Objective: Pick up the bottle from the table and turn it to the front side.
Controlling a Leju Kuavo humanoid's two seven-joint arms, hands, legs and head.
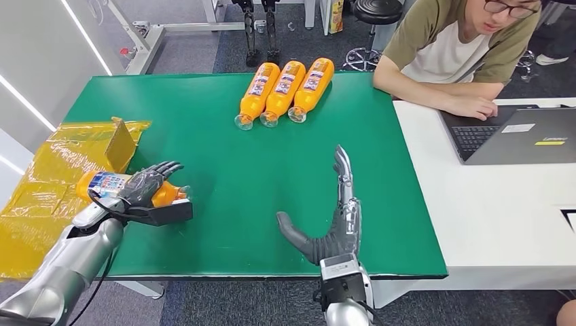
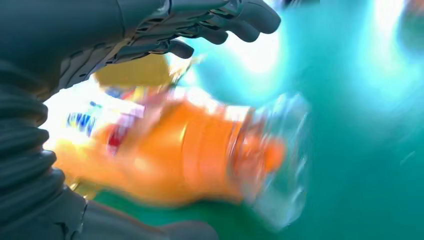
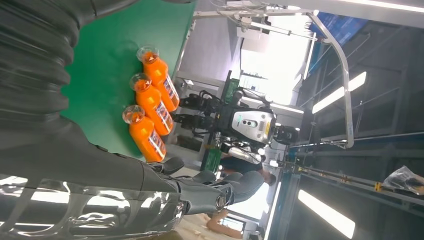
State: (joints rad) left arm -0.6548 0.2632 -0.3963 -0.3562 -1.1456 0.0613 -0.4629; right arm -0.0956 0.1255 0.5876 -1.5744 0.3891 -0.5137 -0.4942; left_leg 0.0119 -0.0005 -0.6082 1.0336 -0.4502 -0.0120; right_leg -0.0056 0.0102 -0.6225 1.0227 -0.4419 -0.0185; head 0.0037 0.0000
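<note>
Bottle-turning takes place on a green desk point(image 1: 224, 163) whose left end meets crinkled yellow plastic sheeting point(image 1: 41, 190) and whose right end butts against a white desk point(image 1: 489, 210), where a seated person point(image 1: 455, 47) rests a hand beside an open laptop point(image 1: 516, 136). The wide middle of the green surface lies bare between the two arms, from the near edge up to three spare orange bottles point(image 1: 285, 92) that lie side by side, touching, near the far edge with their caps pointing toward the robot. A small cardboard flap point(image 1: 121, 144) stands tilted at the left edge, just behind the left hand point(image 1: 146, 190). That hand is open around the orange bottle point(image 1: 129, 187) at the near-left corner of the green desk; the bottle lies roughly on its side, label end over the yellow sheeting, cap end pointing toward the middle. In the left wrist view the dark fingers point(image 2: 220, 30) reach over one side of the bottle's body while the thumb comes in from the opposite side, the blurred cap end jutting past them. The right hand point(image 1: 333, 224) rests over the near-middle of the desk, holding nothing, fingers point(image 1: 343, 176) straight and pointing away, thumb spread.
</note>
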